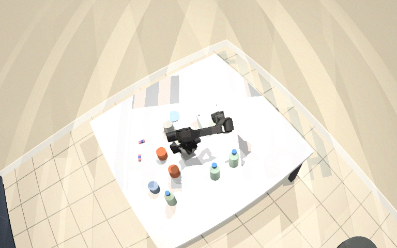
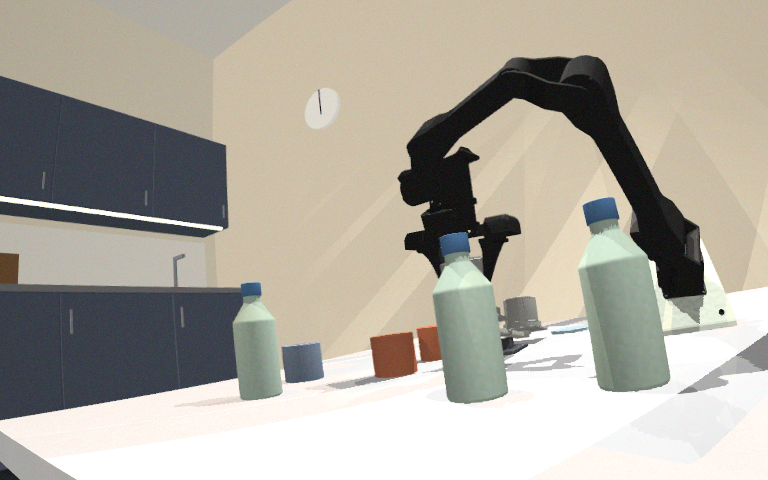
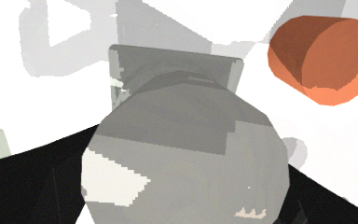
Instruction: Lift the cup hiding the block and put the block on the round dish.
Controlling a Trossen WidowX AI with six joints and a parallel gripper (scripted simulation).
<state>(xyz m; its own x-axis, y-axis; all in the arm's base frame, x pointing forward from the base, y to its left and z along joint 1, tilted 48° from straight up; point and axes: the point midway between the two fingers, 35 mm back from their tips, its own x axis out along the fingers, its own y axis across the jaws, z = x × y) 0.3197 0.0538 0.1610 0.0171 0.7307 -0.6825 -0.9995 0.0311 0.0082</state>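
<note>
My gripper (image 1: 182, 147) (image 2: 461, 249) (image 3: 182, 139) is shut on a grey cup (image 3: 186, 159) and holds it a little above one end of the small balance. In the wrist view the cup fills the frame, and the grey square pad (image 3: 224, 70) of the balance shows below it. No block shows on the visible part of the pad. The other grey cup (image 1: 168, 126) (image 2: 521, 312) stands on the far end of the balance (image 2: 512, 341). The round light-blue dish (image 1: 174, 115) (image 2: 569, 327) lies just beyond that cup. In the exterior view a bottle hides most of the held cup.
Two orange cylinders (image 1: 161, 153) (image 1: 173, 171) (image 2: 393, 354) (image 3: 317, 58) and a blue one (image 1: 153, 187) (image 2: 302, 362) stand left of the balance. Three green bottles (image 1: 233, 159) (image 1: 214, 171) (image 1: 170, 198) stand at the front. Two small red-blue pieces (image 1: 141, 141) (image 1: 139, 157) lie at the left.
</note>
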